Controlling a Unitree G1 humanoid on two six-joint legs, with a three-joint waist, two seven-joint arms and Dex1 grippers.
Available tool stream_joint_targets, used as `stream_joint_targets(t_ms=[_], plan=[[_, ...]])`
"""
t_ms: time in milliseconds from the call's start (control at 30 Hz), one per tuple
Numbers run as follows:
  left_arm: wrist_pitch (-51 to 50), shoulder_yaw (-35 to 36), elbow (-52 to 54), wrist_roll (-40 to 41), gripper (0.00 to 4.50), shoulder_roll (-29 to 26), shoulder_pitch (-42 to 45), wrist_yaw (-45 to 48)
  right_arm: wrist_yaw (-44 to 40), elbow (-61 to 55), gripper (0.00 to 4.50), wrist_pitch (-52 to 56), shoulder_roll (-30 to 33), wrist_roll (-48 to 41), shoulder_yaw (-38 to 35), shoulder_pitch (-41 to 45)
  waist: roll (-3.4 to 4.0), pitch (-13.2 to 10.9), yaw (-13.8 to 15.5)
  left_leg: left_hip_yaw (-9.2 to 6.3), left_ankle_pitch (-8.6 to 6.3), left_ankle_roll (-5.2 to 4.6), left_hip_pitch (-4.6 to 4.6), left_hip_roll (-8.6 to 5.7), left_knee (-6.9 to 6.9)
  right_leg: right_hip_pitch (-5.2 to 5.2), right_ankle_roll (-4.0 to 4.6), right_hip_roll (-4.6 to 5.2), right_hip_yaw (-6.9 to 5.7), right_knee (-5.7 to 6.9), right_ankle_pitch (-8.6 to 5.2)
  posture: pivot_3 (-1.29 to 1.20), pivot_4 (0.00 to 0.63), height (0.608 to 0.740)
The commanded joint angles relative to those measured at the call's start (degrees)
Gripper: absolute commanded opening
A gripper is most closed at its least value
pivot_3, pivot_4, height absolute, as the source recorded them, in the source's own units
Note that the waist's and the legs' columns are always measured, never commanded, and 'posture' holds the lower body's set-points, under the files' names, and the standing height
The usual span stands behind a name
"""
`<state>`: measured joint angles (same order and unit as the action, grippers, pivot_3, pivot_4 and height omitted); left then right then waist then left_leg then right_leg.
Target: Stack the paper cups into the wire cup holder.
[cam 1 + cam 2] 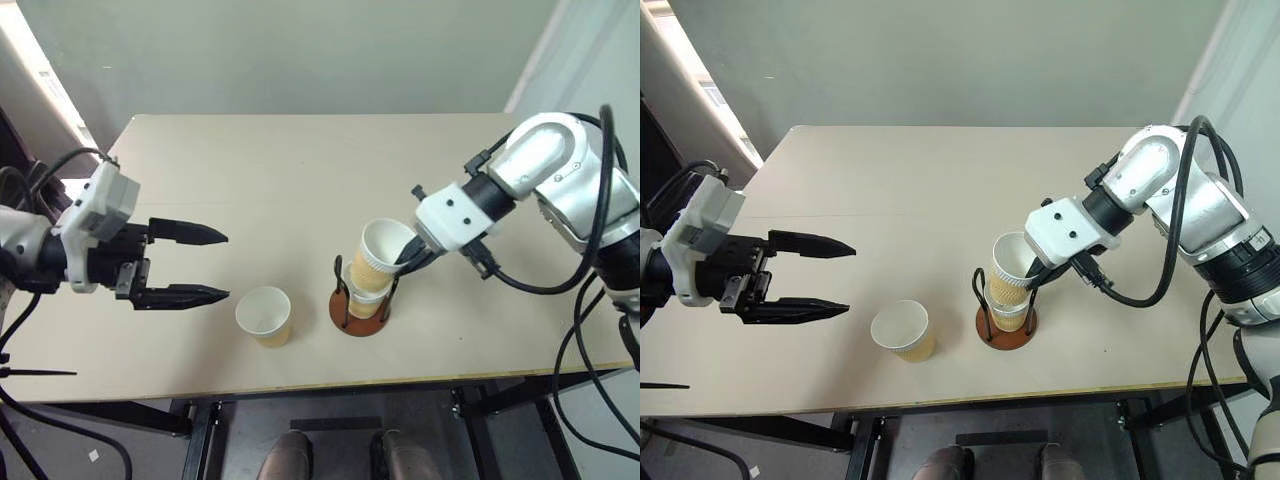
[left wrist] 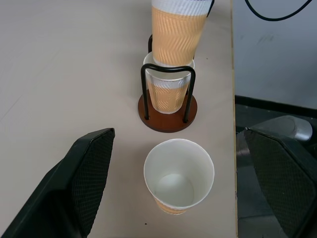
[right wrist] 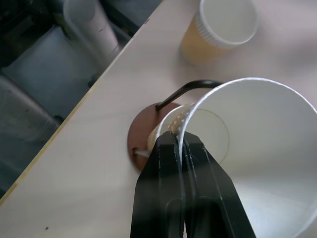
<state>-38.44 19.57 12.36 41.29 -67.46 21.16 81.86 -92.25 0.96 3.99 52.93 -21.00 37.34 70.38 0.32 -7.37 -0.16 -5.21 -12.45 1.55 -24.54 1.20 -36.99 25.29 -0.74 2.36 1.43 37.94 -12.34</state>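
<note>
The wire cup holder (image 1: 360, 312) stands near the table's front edge, with one paper cup (image 2: 167, 94) seated inside its black loops. My right gripper (image 1: 408, 256) is shut on the rim of a second paper cup (image 1: 381, 254), which hangs tilted with its bottom entering the seated cup. The pinching fingers (image 3: 181, 163) clamp that rim wall in the right wrist view. A third paper cup (image 1: 264, 316) stands upright on the table left of the holder. My left gripper (image 1: 205, 265) hovers open to the left of this loose cup, with nothing between its fingers.
The beige table (image 1: 250, 180) stretches wide behind the cups. Its front edge (image 1: 300, 388) runs close to the holder and the loose cup. Black cables (image 1: 590, 290) hang along my right arm.
</note>
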Motion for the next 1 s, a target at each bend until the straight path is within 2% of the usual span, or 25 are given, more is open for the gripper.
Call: stream_joint_targets(t_ms=[33,167,267,500,633,733,800,900,967,1000], plan=[[1.0,2.2,1.4,0.3,4.50,-1.1,0.2,-0.8,-0.2,-0.2,0.02,-1.6,0.6,-0.3,0.0,1.2,0.00,0.0,0.0,0.00,0.00,0.00,0.00,0.00,0.00,0.00,0.00,0.00,-0.01,0.00,0.00,0.00,0.150,0.740],[1.5,1.4,1.1,0.1,4.50,-1.2,0.7,-0.9,-0.2,1.3,0.02,-3.1,-0.6,1.2,-0.2,1.6,-0.01,0.0,0.0,0.00,0.00,0.00,0.01,0.01,-0.01,0.00,0.01,0.00,0.00,0.01,0.00,0.00,0.150,0.740],[1.9,0.7,0.7,-0.2,4.50,-1.5,1.1,-0.7,-0.2,1.6,0.62,-2.2,-0.4,0.6,0.7,2.6,-0.01,0.0,0.0,0.00,0.00,0.00,0.01,0.01,0.00,0.00,0.01,0.00,0.00,0.01,0.00,0.00,0.150,0.740],[3.9,-2.8,-1.4,-1.5,4.50,-1.5,3.5,0.6,-0.2,2.6,3.08,-0.8,-0.5,0.7,-0.7,3.8,-0.01,0.0,0.0,-0.01,-0.02,0.01,-0.01,0.01,0.00,0.00,0.05,0.00,-0.01,0.00,-0.03,0.00,0.150,0.740],[8.0,-9.3,-5.8,-6.2,4.50,-1.8,8.2,3.7,0.2,4.1,4.47,3.7,-1.8,0.8,-6.1,2.7,-0.01,0.0,0.1,-0.02,-0.03,0.02,-0.02,0.01,0.00,0.01,0.06,0.00,-0.01,0.00,-0.03,0.00,0.150,0.740],[13.7,-17.7,-11.2,-13.5,4.50,-1.0,14.8,7.8,7.4,3.1,4.49,15.2,-3.4,-4.1,-13.9,-1.3,-0.07,0.0,0.2,-0.06,-0.03,0.02,-0.01,0.02,-0.01,0.01,0.06,0.00,0.00,0.01,-0.03,0.00,0.150,0.740],[18.4,-24.2,-15.6,-19.4,4.50,0.1,20.1,10.1,10.6,1.2,4.49,23.5,-1.9,-9.7,-20.9,-6.8,-0.14,0.1,0.7,-0.07,-0.03,0.02,-0.04,0.02,-0.02,0.03,0.06,0.00,0.00,-0.01,-0.03,0.00,0.150,0.740],[23.6,-33.2,-19.9,-22.0,4.50,2.4,26.7,10.6,6.3,-3.1,4.49,29.7,6.3,-18.3,-33.2,-21.7,-0.19,0.1,2.0,-0.20,-0.03,0.01,-0.34,-0.09,-0.11,0.01,0.09,0.02,0.00,-0.15,-0.06,0.00,0.150,0.740],[26.3,-37.2,-22.5,-22.3,4.50,3.2,29.7,10.6,7.0,-6.7,4.49,30.5,8.2,-21.4,-40.0,-29.5,-0.18,0.1,2.2,-0.27,-0.07,0.00,-0.47,-0.22,-0.17,0.02,0.12,0.05,0.12,-0.25,-0.11,0.00,0.150,0.740],[27.3,-39.3,-23.5,-22.0,4.50,3.8,31.2,10.6,8.3,-8.9,4.49,31.3,8.6,-23.1,-43.9,-33.4,-0.18,0.1,2.1,-0.22,-0.12,0.06,-0.52,-0.26,-0.17,0.02,-0.17,0.09,0.13,-0.32,0.02,0.00,0.150,0.740]])
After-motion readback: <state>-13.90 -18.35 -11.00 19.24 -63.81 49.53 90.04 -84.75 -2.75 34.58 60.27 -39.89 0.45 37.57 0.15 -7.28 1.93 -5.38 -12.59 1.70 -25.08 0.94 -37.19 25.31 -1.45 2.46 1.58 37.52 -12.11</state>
